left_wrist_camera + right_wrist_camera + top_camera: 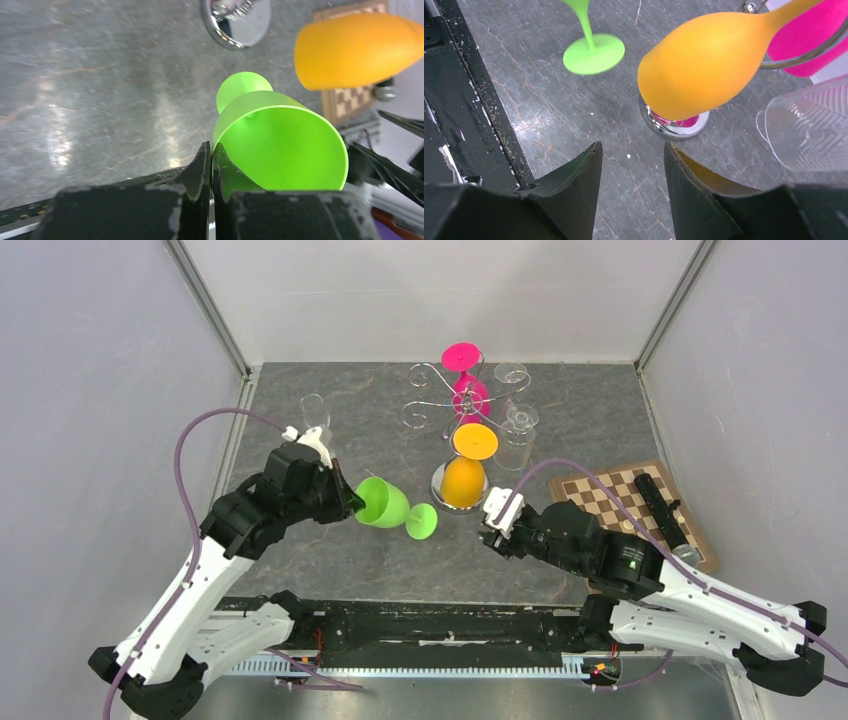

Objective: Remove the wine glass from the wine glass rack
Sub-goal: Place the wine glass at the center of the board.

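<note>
The left gripper point(350, 502) is clamped tight on the rim of a green wine glass point(385, 503), one finger inside the bowl and one outside. That glass is off the wine glass rack point(245, 31). It lies tilted on its side over the middle of the grey desk point(330, 570), just front-left of the rack's mirrored base, with its foot pointing to the right. The foot does not touch the desk.

The rack stands toward the back edge, near its middle. An orange wine glass point(463, 480) hangs upside down from a scroll arm on the near side, its bowl right over the base. A pink wine glass point(468, 395) hangs behind it. Clear glasses point(517, 435) hang on the right side. Another clear glass point(314, 412) stands apart near the back left corner.

The right gripper point(631, 147) holds nothing. Its jaws stand partly apart over bare desk, just in front of the rack base, and aim at the orange bowl.

A chessboard point(600, 495) lies at the right edge with a black bar point(660, 508) on it.
</note>
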### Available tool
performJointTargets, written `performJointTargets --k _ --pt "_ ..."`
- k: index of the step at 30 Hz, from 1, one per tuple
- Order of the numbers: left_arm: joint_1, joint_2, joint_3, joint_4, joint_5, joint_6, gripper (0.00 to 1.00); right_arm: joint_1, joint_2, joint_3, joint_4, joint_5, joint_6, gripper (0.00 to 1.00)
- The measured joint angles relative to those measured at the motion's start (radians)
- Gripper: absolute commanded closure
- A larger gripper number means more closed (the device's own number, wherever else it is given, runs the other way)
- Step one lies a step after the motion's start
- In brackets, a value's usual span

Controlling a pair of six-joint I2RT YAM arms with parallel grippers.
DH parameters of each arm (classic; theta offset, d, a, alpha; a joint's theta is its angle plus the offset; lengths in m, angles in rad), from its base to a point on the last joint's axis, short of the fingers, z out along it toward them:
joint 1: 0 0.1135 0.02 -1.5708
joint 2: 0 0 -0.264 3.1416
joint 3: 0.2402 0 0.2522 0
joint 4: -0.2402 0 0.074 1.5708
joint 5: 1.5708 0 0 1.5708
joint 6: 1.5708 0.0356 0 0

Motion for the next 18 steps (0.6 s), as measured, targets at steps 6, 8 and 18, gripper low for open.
performJointTargets --k 6,8,18 --pt "0.000 0.098 0.120 -0.108 -0.207 0.079 0.98 0.000 -0.021 0.000 -0.040 0.025 0.021 0.45" --pt "0.000 0.128 0.149 -0.126 -0.262 0.099 0.98 0.000 -0.022 0.000 -0.059 0.029 0.027 0.44" --pt "0.073 0.319 0.226 -0.135 -0.377 0.183 0.98 0.000 -0.055 0.032 -0.142 0.059 0.113 0.37"
